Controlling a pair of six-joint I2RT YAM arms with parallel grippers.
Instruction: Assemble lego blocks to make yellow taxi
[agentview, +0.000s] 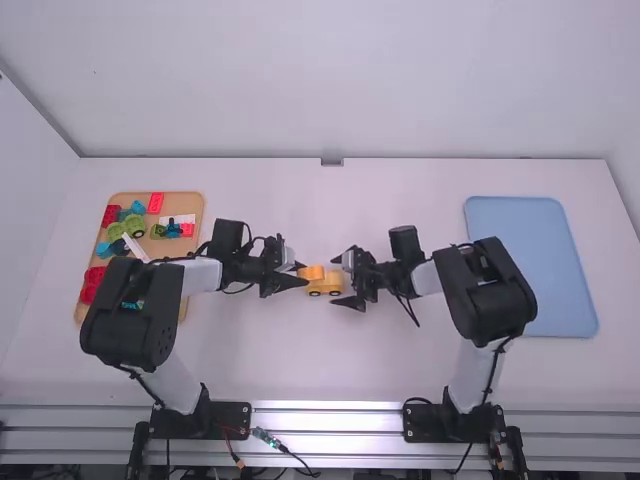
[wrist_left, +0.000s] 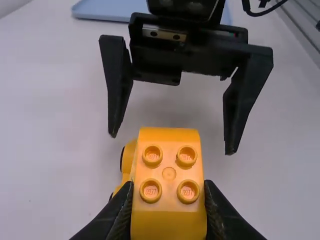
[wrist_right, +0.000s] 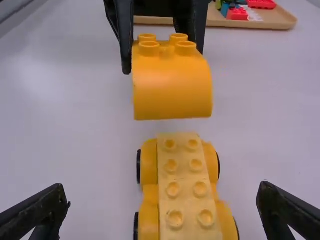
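Desk: I see it white and flat, with its far edge against a pale wall; the bare part (agentview: 300, 370) is plain.
Tan tray: on the left side of the desk I have this tray (agentview: 186, 204); its corners are rounded, and one part of it is hidden from me in the high view.
Blue tray: on the right side I see a light blue tray (agentview: 530, 260), lying flat, also with rounded corners, well apart from the tan one.
Yellow wheeled base: it stands upright on its dark wheels (wrist_right: 186, 192), between the two trays, near the middle of the desk. Its length goes from left to right, and I can see two rows of studs on its top.
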